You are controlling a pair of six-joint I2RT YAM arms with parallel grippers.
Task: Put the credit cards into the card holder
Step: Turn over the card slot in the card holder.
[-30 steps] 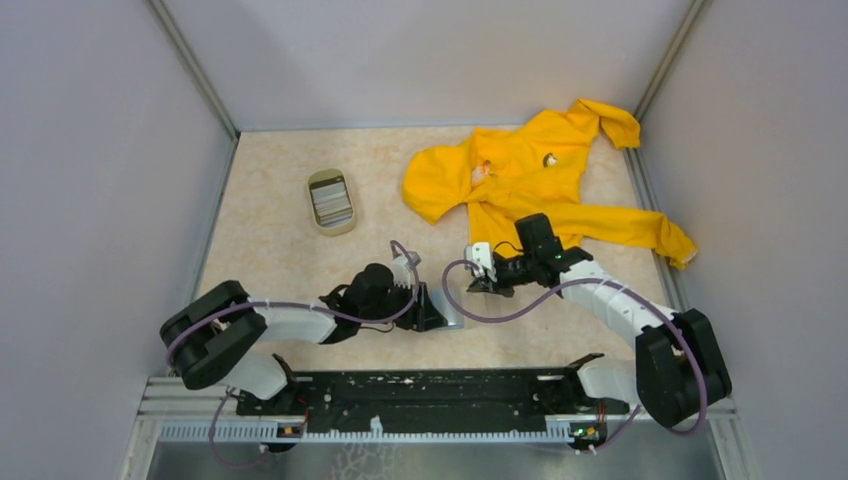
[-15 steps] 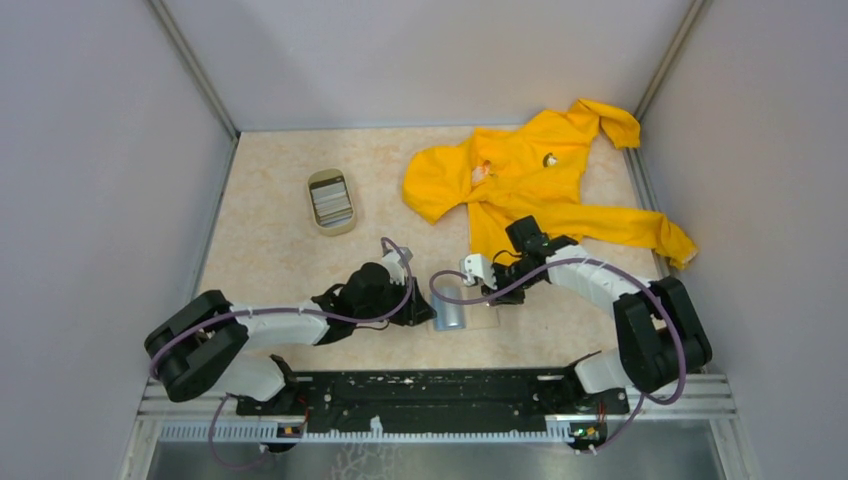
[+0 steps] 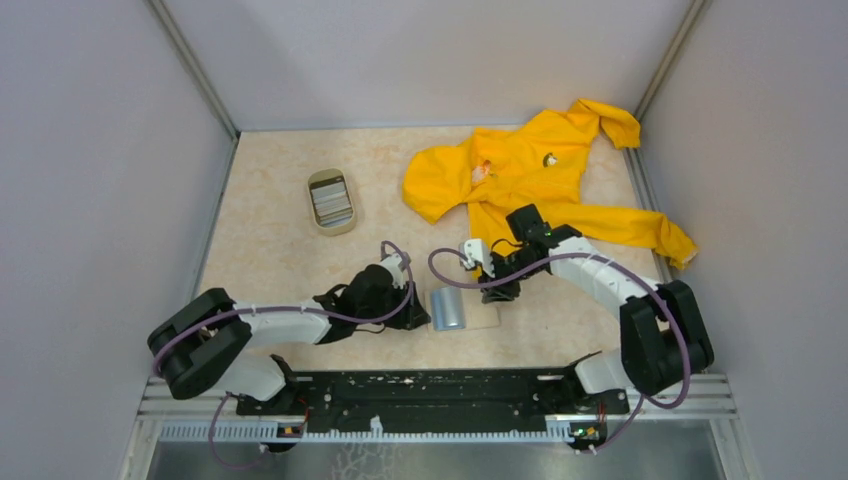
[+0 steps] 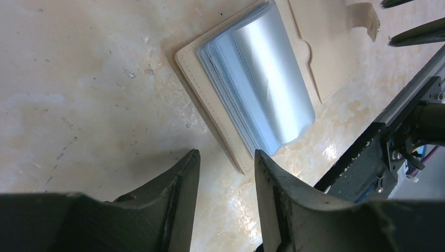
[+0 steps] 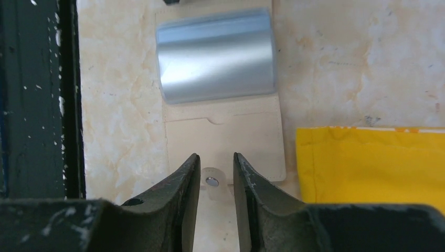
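Where the beige table [image 3: 270,250] meets its far right corner, a yellow jacket [image 3: 530,180] sprawls. Near the middle of the near edge, a cream card holder [image 3: 462,308] lies open, and its clear sleeves [image 5: 216,55] bulge upward with no card visible in them. Toward the far left sits a small oval dish [image 3: 330,174]. The flat grey pieces inside may be the credit cards [image 3: 331,203], but they are too small to be sure.

The left gripper [image 4: 226,153] hovers just beside the holder's left edge, fingers moderately apart and holding nothing. The right gripper [image 5: 215,156] shows a narrow gap and straddles the holder's snap tab [image 5: 212,181] without gripping it.

The step in hand looks like laying the holder open, with the cards not yet fetched. The next move likely keeps both grippers at the holder, the right one moving over to its clear sleeves.
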